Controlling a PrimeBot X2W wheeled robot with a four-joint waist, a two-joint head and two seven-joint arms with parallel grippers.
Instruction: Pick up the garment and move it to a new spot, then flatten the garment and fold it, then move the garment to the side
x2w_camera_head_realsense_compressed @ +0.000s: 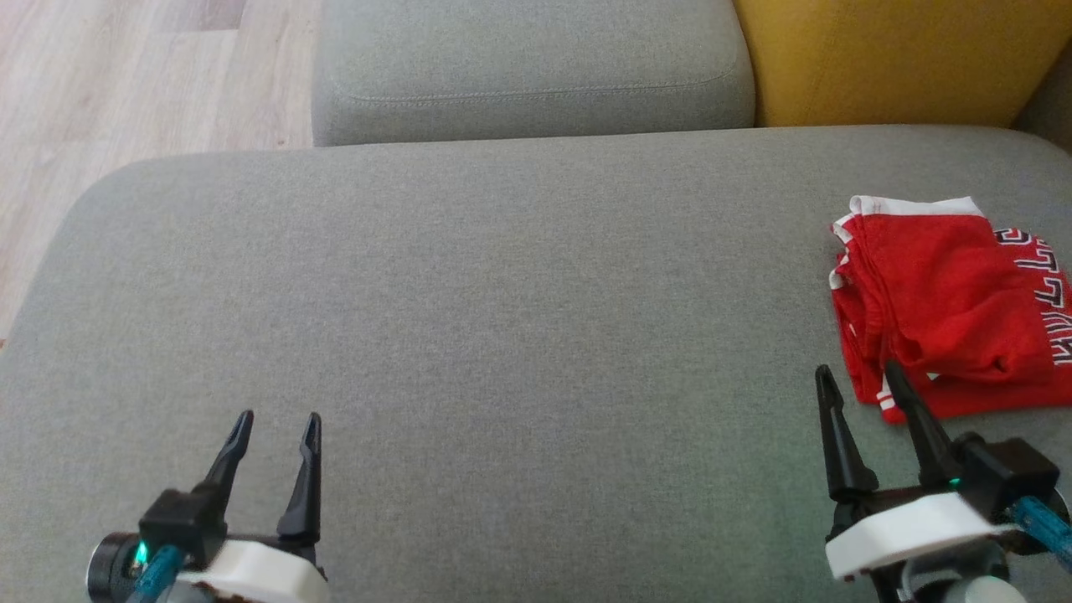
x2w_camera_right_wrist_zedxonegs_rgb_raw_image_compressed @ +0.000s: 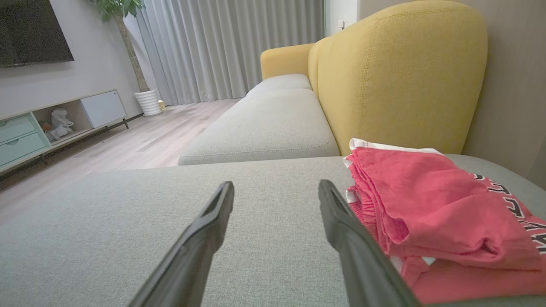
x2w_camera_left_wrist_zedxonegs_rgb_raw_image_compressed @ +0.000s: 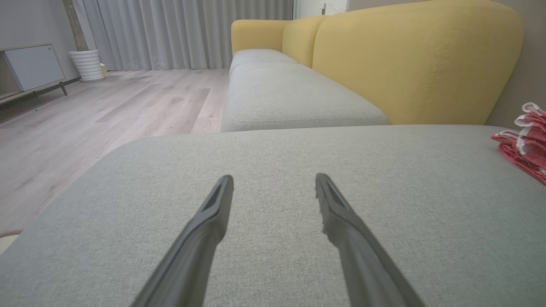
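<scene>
A red garment (x2w_camera_head_realsense_compressed: 946, 306) with white trim and black-and-white lettering lies folded in a thick bundle at the right side of the grey cushion (x2w_camera_head_realsense_compressed: 502, 318). My right gripper (x2w_camera_head_realsense_compressed: 863, 377) stands open just in front of its near left corner, with nothing between the fingers. The right wrist view has the garment (x2w_camera_right_wrist_zedxonegs_rgb_raw_image_compressed: 431, 213) close on the right, beside the right finger. Far off at the lower left, my left gripper (x2w_camera_head_realsense_compressed: 276, 423) is open and empty over bare cushion. In the left wrist view the garment (x2w_camera_left_wrist_zedxonegs_rgb_raw_image_compressed: 527, 140) peeks in at the right edge.
A second grey seat cushion (x2w_camera_head_realsense_compressed: 532, 71) lies beyond the one in front, with a yellow backrest (x2w_camera_head_realsense_compressed: 900, 59) at the far right. Wooden floor (x2w_camera_head_realsense_compressed: 126, 92) runs along the left. A low cabinet (x2w_camera_right_wrist_zedxonegs_rgb_raw_image_compressed: 55, 123) and a white planter (x2w_camera_right_wrist_zedxonegs_rgb_raw_image_compressed: 147, 102) stand across the room.
</scene>
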